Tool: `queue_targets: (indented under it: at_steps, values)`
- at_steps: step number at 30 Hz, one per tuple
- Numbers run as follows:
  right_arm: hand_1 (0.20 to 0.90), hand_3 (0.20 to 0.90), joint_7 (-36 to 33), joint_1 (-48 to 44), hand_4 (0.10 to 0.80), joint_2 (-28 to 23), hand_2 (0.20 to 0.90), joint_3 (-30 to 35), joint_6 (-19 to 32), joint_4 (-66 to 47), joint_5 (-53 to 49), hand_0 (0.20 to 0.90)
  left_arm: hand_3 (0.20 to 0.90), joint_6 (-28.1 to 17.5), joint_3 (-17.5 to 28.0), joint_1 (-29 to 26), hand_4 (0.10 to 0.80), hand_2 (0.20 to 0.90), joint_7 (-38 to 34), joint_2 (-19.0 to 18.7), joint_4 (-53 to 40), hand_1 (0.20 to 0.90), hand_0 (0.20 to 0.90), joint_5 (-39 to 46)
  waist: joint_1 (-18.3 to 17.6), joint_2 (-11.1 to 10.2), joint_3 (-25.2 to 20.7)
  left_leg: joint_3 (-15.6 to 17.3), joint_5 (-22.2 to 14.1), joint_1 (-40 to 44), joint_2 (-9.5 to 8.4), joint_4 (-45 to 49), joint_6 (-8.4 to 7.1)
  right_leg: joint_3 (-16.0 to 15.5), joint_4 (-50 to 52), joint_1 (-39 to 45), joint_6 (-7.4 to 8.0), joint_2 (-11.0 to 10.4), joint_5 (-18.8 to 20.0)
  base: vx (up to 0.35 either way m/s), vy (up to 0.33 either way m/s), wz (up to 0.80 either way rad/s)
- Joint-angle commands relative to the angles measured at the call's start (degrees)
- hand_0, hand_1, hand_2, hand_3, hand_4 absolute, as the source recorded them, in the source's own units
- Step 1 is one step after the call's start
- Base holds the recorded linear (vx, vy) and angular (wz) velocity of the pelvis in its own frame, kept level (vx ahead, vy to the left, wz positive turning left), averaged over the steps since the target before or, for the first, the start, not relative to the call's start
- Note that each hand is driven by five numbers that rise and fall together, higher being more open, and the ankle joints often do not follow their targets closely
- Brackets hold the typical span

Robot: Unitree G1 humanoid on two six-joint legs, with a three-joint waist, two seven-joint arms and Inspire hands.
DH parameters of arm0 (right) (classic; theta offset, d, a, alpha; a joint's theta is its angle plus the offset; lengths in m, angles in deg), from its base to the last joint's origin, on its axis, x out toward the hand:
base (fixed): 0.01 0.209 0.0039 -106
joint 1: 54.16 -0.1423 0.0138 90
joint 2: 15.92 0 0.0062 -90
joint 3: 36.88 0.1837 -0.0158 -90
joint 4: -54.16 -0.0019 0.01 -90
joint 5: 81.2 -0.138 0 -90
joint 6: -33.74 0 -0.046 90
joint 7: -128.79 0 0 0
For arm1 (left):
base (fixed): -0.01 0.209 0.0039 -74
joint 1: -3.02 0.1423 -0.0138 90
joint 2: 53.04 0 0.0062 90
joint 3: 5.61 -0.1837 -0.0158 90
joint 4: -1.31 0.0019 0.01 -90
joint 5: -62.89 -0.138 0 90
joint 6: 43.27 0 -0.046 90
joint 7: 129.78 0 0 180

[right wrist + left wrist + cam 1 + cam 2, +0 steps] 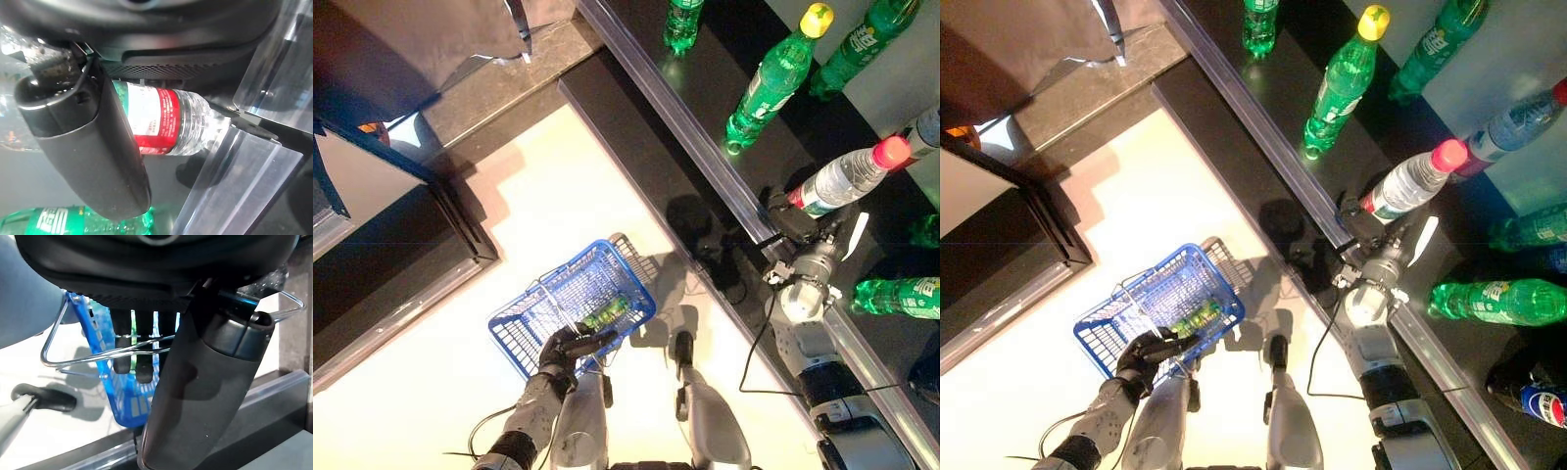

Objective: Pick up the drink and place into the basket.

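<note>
Right hand (806,257) open around clear red-capped, red-labelled water bottle (847,176), not yet off dark shelf (705,98). Left hand (566,350) grips wire handle of blue plastic basket (514,338) (green bottle (606,314) already inside). Grasp, carry, drop remain.

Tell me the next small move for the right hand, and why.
Probably close the fingers around the water bottle on the dark shelf. The right hand is already open around its lower body, thumb across the label, while the left hand holds the blue basket by its wire handle, with one green bottle already inside.
</note>
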Motion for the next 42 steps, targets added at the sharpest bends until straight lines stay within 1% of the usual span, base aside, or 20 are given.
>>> queue_targets:
  at_steps: [1,2,3,4,9,13,14,17,19,21,23,27,33,35,39,41,42]
  values:
    - [0.596,0.546,0.2,-6.5,0.446,-6.6,0.596,5.1,5.1,-2.3,-2.0,0.596,0.200,-3.2,-1.8,3.6,0.100,0.300,1.1,-1.0,-4.3,0.300,0.300,0.2,0.5,0.5,-0.3,-1.1,-8.9,-4.8,-2.15,14.8,2.20,-2.3,9.5,-5.9,-3.11,-1.3,-1.0,0.000,0.000,0.00]
    - [0.545,0.485,0.0,-6.9,0.385,-6.8,0.545,5.1,5.1,-1.9,-2.0,0.545,0.200,-3.3,-2.0,3.6,0.100,0.300,1.0,-1.0,-4.5,0.300,0.300,0.3,0.5,0.6,-0.3,-1.1,-8.9,-5.1,-2.18,15.1,2.21,-2.4,9.8,-6.2,-3.20,-1.3,-1.1,0.000,0.000,0.00]
    - [0.415,0.335,-0.3,-7.4,0.235,-7.2,0.415,5.2,5.0,-1.4,-2.0,0.415,0.200,-3.5,-2.3,3.6,0.100,0.300,0.9,-1.0,-4.6,0.300,0.300,0.4,0.4,0.8,-0.3,-1.1,-9.0,-5.6,-2.23,15.5,2.21,-2.4,10.4,-6.6,-3.34,-1.3,-1.3,0.000,0.000,0.00]
    - [0.300,0.200,-0.5,-8.1,0.100,-7.8,0.300,5.4,4.9,-0.9,-2.3,0.300,0.200,-3.6,-2.4,3.6,0.100,0.300,1.0,-1.0,-5.0,0.300,0.300,0.7,0.5,1.0,-0.3,-1.1,-9.1,-6.0,-2.36,16.0,2.21,-2.5,10.9,-7.1,-3.51,-1.3,-1.6,0.002,0.024,0.03]
    - [0.300,0.200,-1.0,-10.3,0.100,-10.2,0.300,5.8,6.0,0.8,-1.8,0.300,0.200,-4.7,-3.5,3.9,0.100,0.300,1.2,-1.3,-7.5,0.300,0.300,2.3,0.4,1.9,-0.3,-0.8,-10.5,-8.9,-2.70,19.9,2.32,-3.0,14.6,-10.1,-4.55,-0.8,-3.3,-0.017,0.035,0.06]
    - [0.300,0.200,-1.8,-11.0,0.100,-11.1,0.300,5.8,6.4,-0.2,-1.1,0.300,0.200,-4.9,-3.9,4.5,0.100,0.300,1.0,-1.6,-9.5,0.300,0.300,2.7,0.3,2.2,-0.3,-0.8,-11.2,-12.8,-2.63,27.1,2.63,-3.8,21.3,-13.4,-6.00,-0.1,-6.1,-0.039,0.019,0.04]
    - [0.300,0.200,-1.9,-10.7,0.100,-11.0,0.300,6.2,6.0,-0.7,-0.5,0.300,0.200,-4.5,-3.9,4.8,0.100,0.300,0.7,-1.7,-10.1,0.300,0.300,2.7,0.4,2.2,-0.3,-1.0,-11.7,-14.0,-2.59,29.9,2.76,-4.0,23.9,-14.2,-6.46,0.0,-7.2,-0.002,0.005,0.04]
    - [0.300,0.200,-1.2,-8.9,0.100,-10.3,0.300,7.1,5.1,-1.7,0.3,0.300,0.200,-3.4,-3.3,5.9,0.100,0.300,0.6,-1.6,-10.5,0.300,0.300,2.4,0.3,2.0,-0.3,-2.2,-12.4,-15.6,-2.63,35.2,2.95,-4.1,28.5,-14.8,-7.24,0.2,-9.2,0.086,-0.011,0.09]
    - [0.300,0.200,-0.5,-7.4,0.100,-10.2,0.300,7.8,4.5,-2.5,0.3,0.300,0.200,-3.0,-2.9,6.8,0.100,0.300,1.0,-1.7,-10.9,0.300,0.300,2.3,0.3,1.9,-0.3,-2.9,-12.3,-16.1,-2.64,37.2,2.85,-4.1,29.7,-14.7,-7.45,0.2,-9.8,0.112,-0.021,0.04]
    - [0.300,0.200,0.7,-5.5,0.100,-10.2,0.300,8.3,4.5,-3.2,0.5,0.300,0.200,-3.6,-2.6,7.7,0.100,0.300,1.8,-1.7,-11.7,0.300,0.300,2.6,0.2,1.9,-0.3,-3.3,-12.0,-16.5,-2.76,38.2,2.91,-4.0,30.5,-14.8,-7.70,0.2,-10.0,0.093,-0.013,-0.01]
    - [0.300,0.200,1.8,-4.1,0.100,-10.2,0.300,8.6,4.4,-3.9,0.7,0.300,0.200,-5.1,-2.4,8.5,0.100,0.300,2.6,-2.2,-12.9,0.300,0.300,3.3,-0.1,2.2,-0.3,-3.7,-11.1,-16.7,-2.78,38.3,2.80,-3.7,31.0,-15.0,-7.85,0.3,-10.0,0.073,0.010,-0.03]
    - [0.300,0.200,2.9,-1.9,0.100,-9.4,0.300,8.3,4.4,-5.0,2.0,0.300,0.200,-6.3,-2.6,8.9,0.100,0.300,1.7,-2.6,-16.0,0.300,0.300,3.9,-0.6,2.8,-0.3,-3.8,-8.2,-16.7,-2.70,37.8,2.28,-2.8,30.6,-14.7,-8.01,0.5,-9.6,0.054,0.031,-0.02]
    - [0.300,0.200,4.0,-1.4,0.100,-9.1,0.300,7.6,3.5,-7.4,3.8,0.300,0.200,-6.4,-1.4,9.8,0.100,0.300,2.4,-2.5,-17.3,0.300,0.300,4.7,-0.8,3.0,-0.3,-3.7,-5.3,-16.3,-2.83,37.6,1.87,-2.3,29.6,-13.5,-8.41,0.9,-9.2,0.038,0.027,-0.01]
    - [0.300,0.200,4.5,-0.3,0.100,-9.4,0.300,6.9,2.8,-12.6,7.1,0.300,0.200,-6.7,-1.0,11.0,0.100,0.300,2.3,-2.7,-19.7,0.300,0.300,5.0,-1.0,3.0,-0.3,-3.7,-4.3,-16.2,-2.89,37.7,1.82,-2.1,29.3,-12.9,-8.54,1.0,-8.9,0.045,0.040,-0.02]
    - [0.300,0.200,6.3,2.6,0.100,-7.8,0.300,5.0,4.9,-22.0,12.2,0.300,0.200,-6.8,0.2,12.2,0.100,0.300,1.6,-3.2,-24.0,0.300,0.300,5.6,-1.5,2.6,-0.3,-3.6,-3.0,-16.0,-2.84,38.3,1.73,-1.3,28.9,-11.6,-8.54,1.2,-8.4,0.060,0.032,-0.01]
    - [0.300,0.200,10.7,3.3,0.100,-7.4,0.300,3.7,6.1,-26.7,12.0,0.300,0.200,-6.0,0.9,12.5,0.100,0.300,1.5,-3.7,-27.2,0.300,0.300,5.8,-1.7,2.2,-0.3,-3.6,-2.2,-15.4,-2.71,38.7,1.61,-1.1,28.4,-10.1,-8.45,1.2,-8.1,0.096,0.020,0.00]
    - [0.300,0.200,13.5,3.5,0.100,-7.6,0.300,3.0,5.8,-29.2,11.0,0.300,0.200,-5.0,1.0,12.7,0.100,0.300,1.1,-4.2,-29.0,0.300,0.300,6.2,-1.7,2.0,-0.3,-3.6,-1.8,-14.9,-2.64,38.8,1.53,-1.0,28.0,-9.1,-8.38,1.2,-7.9,0.118,0.027,0.00]
